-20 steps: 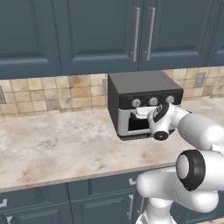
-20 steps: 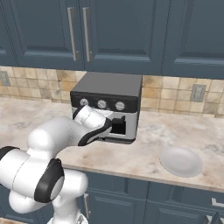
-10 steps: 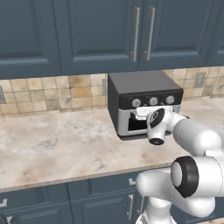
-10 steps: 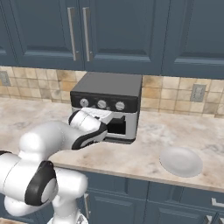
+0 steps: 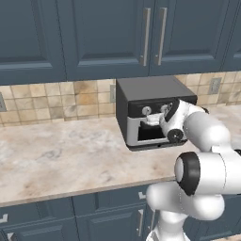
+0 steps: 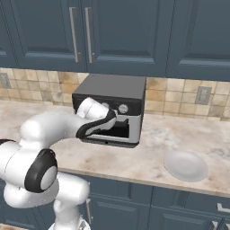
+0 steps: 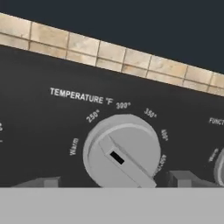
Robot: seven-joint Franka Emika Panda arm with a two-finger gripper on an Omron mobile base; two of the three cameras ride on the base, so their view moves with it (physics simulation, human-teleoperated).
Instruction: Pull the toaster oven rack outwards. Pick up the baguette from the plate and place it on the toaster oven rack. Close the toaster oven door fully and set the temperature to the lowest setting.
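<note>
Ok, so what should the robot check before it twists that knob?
1. Fingers on either side of the temperature knob: ok, one tip shows on each side of it.
2. Fingers squeezing the knob: not ok, there is a gap on both sides.
3. Toaster oven door shut: ok, it looks flat against the front in both base views.
4. Plate has no baguette on it: ok, it is bare.
5. Baguette on the rack inside: cannot tell, the window is too dark.
6. Lowest setting found: ok, "Warm" is printed at the left end of the dial.
</note>
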